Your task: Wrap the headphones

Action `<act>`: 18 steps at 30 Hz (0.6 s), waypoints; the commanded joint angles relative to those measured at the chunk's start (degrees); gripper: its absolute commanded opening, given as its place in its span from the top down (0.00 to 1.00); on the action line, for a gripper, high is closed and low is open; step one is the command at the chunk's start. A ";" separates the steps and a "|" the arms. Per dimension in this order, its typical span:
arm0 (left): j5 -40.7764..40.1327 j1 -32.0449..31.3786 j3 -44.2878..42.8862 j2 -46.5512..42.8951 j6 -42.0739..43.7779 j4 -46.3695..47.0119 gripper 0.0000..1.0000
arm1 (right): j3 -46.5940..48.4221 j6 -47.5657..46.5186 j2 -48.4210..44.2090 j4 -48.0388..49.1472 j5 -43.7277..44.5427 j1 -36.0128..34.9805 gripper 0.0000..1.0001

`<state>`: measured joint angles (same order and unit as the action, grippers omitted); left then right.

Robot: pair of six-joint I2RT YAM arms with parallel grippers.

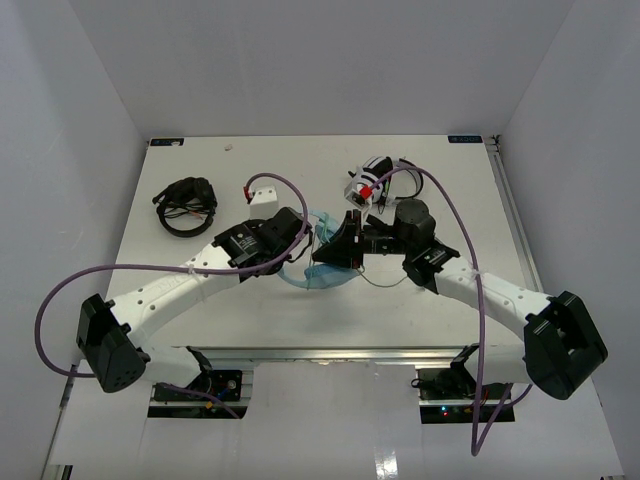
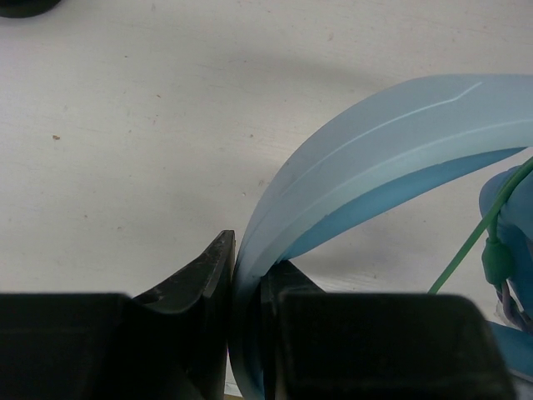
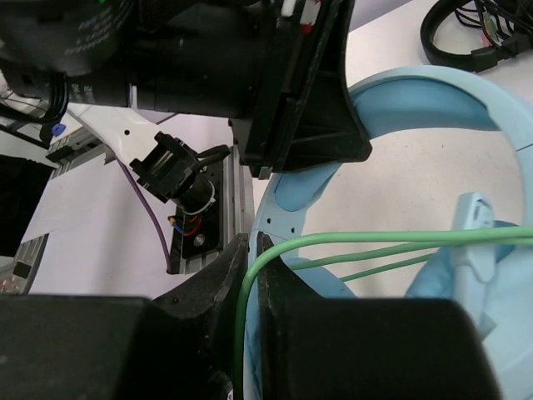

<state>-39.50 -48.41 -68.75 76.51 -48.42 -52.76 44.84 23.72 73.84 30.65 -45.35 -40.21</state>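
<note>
The light blue headphones (image 1: 322, 273) hang in the air over mid-table between both arms. My left gripper (image 2: 248, 250) is shut on the wide headband (image 2: 375, 142), which arcs up and to the right from its jaws. In the top view that gripper (image 1: 308, 232) sits over the band's left side. The thin pale green cable (image 3: 375, 242) runs in loops across the ear cup (image 3: 450, 275) and passes down between the jaws of my right gripper (image 3: 255, 242), which stand nearly together around it. From above, the right gripper (image 1: 342, 250) is close beside the left one.
Black headphones (image 1: 185, 205) lie at the back left, also seen in the right wrist view (image 3: 483, 33). White-and-black headphones (image 1: 375, 180) sit behind the right arm. A small white block (image 1: 263, 193) is near the left arm. Purple cables loop off both arms.
</note>
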 commanded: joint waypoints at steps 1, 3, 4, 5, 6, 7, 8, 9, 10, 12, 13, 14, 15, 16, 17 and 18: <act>2.67 5.10 -2.24 -1.78 -1.68 7.92 1.00 | -0.08 -0.54 -2.81 3.73 -0.46 -2.87 0.86; 3.41 6.43 -2.35 -2.08 -2.34 8.31 1.00 | -0.84 -1.28 -3.03 3.20 1.31 -3.77 0.86; 3.56 6.94 -2.30 -2.42 -2.81 8.55 1.00 | -1.46 -1.53 -3.19 3.23 2.21 -4.28 0.86; 3.90 7.33 -2.11 -2.76 -3.44 8.89 1.00 | -1.95 -1.67 -3.24 3.37 2.94 -4.67 0.86; 4.15 7.67 -2.00 -3.14 -3.94 9.24 1.00 | -2.44 -1.85 -3.17 3.42 3.89 -5.14 0.86; 4.29 7.91 -2.04 -3.47 -4.39 9.53 1.00 | -2.88 -2.07 -3.01 3.33 5.08 -5.65 0.86; 4.43 7.98 -2.20 -3.47 -5.04 9.60 1.00 | -3.11 -2.29 -2.99 3.19 6.10 -5.97 0.86; 4.43 8.04 -2.47 -3.41 -5.48 9.54 1.00 | -3.27 -2.39 -2.77 3.13 6.76 -6.46 0.86; 4.44 8.11 -2.72 -3.20 -5.93 9.40 1.00 | -3.39 -2.60 -2.62 2.99 7.33 -6.83 0.86; 4.29 8.30 -3.24 -2.43 -7.19 8.67 1.00 | -3.37 -3.17 -2.49 2.40 8.37 -7.43 0.86; 4.17 8.30 -3.47 -2.15 -7.92 8.25 1.00 | -3.30 -3.48 -2.36 2.17 8.91 -7.75 0.86; 4.05 8.26 -3.67 -1.91 -8.65 7.84 1.00 | -3.22 -3.81 -2.20 1.96 9.44 -8.08 0.86; 4.00 8.25 -3.67 -1.85 -9.39 7.54 1.00 | -3.23 -3.99 -2.04 1.83 10.04 -8.43 0.86; 3.98 8.26 -3.60 -1.96 -10.05 7.35 1.00 | -3.29 -4.13 -1.88 1.71 10.64 -8.77 0.86; 3.93 8.31 -3.65 -2.16 -10.60 7.20 1.00 | -3.34 -4.38 -1.68 1.51 11.14 -9.07 0.86; 3.85 8.33 -3.70 -2.36 -11.14 6.99 1.00 | -3.36 -4.68 -1.48 1.29 11.90 -9.33 0.86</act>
<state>-33.60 -41.25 -68.99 75.91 -52.69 -49.50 41.43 21.14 72.69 31.25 -34.46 -47.48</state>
